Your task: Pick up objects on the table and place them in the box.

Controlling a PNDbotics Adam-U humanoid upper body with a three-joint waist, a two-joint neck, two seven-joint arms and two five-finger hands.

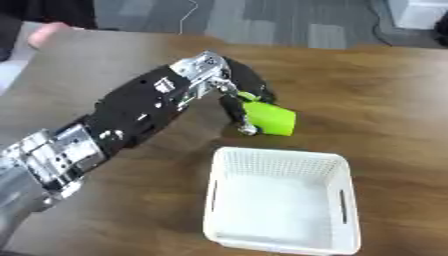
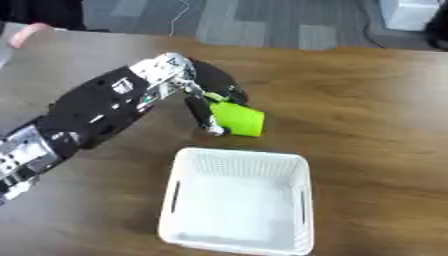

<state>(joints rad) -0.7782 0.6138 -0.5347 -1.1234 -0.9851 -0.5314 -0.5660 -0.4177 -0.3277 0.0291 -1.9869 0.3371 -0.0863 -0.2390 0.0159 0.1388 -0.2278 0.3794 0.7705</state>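
One green cup lies between the open fingers (image 1: 249,80) and thumb of the robot's left hand (image 1: 229,86), at or just above the wooden table (image 1: 385,100); whether it has lifted clear cannot be told. The white box (image 1: 280,200) waits empty beside the hand, its far rim close to the cup. The cup could twist free on the way over, or clip that rim. Nothing else stands between fingers and box. The right hand is out of sight.
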